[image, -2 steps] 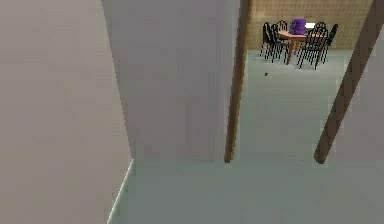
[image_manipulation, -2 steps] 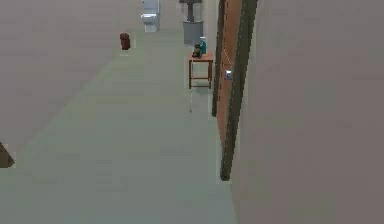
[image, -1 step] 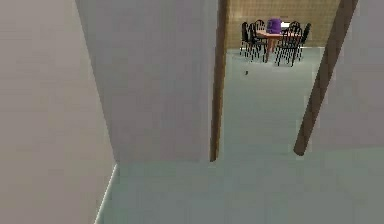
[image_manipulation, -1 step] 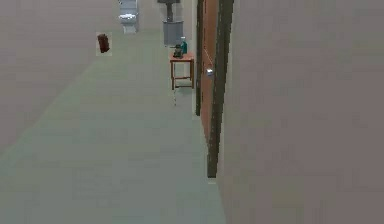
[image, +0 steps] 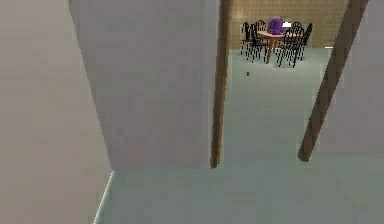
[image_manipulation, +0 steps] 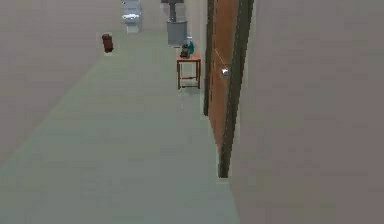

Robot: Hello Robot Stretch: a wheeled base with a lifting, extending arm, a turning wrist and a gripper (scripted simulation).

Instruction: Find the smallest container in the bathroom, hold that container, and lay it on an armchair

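A small dark red container-like thing (image_manipulation: 107, 42) is standing upright on the pale floor in the arm side view's upper left, near a white toilet (image_manipulation: 131, 15). A teal bottle-like blob (image_manipulation: 186, 46) is sitting on a small reddish side table (image_manipulation: 189, 62), just beside a wooden door (image_manipulation: 222, 90).

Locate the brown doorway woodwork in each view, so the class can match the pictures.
Forward view: one wooden jamb just right of middle, a second jamb near the right edge.
Arm side view: wooden door, right of middle, top to lower centre.
Shared landmark: the pale grey-green floor; whether both show one doorway cannot be told.
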